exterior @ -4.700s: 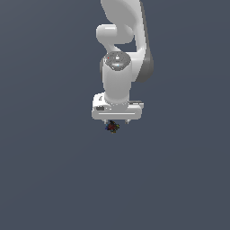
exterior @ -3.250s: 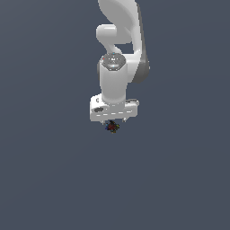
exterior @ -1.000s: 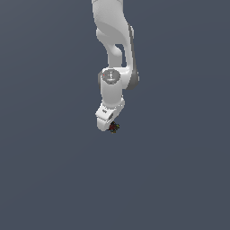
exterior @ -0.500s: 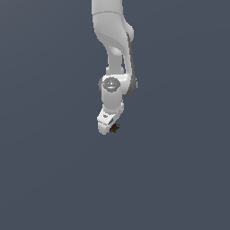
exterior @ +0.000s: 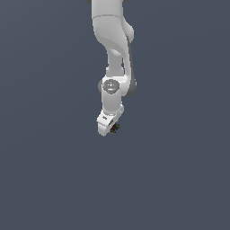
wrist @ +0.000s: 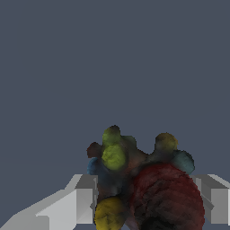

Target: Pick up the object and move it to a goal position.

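Between the two grey fingers [wrist: 85, 204], wrist view: object [wrist: 143, 188], a dark lump knobbed with yellow, blue and red balls, pressed on both sides. Gripper [exterior: 112, 130]: clamped on the object [exterior: 115, 129], carried at the arm's lower end. Behind: white arm [exterior: 112, 54] descending from above; plain grey-blue backdrop [exterior: 45, 157].

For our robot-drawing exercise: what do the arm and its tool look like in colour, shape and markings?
The arm is glossy white, built of rounded tubular segments with dark grey bands at the joints and a grey circular cap on the wrist. The tool is white and blocky; its fingers look flat-sided and pale grey. No cables show.
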`<state>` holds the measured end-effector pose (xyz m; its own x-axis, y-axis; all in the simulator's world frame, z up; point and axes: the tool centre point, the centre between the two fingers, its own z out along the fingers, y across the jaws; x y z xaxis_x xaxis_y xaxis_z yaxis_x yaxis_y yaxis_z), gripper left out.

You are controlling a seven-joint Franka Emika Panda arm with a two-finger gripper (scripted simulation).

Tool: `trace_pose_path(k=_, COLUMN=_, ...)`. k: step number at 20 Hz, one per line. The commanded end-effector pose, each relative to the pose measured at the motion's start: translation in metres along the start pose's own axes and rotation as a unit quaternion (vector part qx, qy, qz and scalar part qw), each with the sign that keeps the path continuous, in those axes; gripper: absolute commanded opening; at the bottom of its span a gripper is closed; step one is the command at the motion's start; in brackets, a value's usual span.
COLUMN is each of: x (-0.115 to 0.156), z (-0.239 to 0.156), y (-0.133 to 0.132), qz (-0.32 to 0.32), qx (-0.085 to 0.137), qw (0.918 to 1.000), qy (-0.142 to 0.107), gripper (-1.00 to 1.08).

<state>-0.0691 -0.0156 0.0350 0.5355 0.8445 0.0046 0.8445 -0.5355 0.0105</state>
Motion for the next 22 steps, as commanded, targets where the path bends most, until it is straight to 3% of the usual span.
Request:
trace_pose_path(k=1, x=-0.001, z=0.005, y=-0.004, qz=-0.001, qx=0.005, qw=1.0, qy=-0.002, gripper=-1.0)
trace_pose_path(k=13, x=0.006, z=-0.013, y=-0.004, qz=-0.001, qx=0.0, qw=1.0, qy=-0.001, gripper=-1.0)
trace_pose_path(k=22, x=0.034, z=-0.07, y=-0.021, qz=-0.001, qx=0.001, qw=1.0, qy=-0.001, gripper=-1.0)
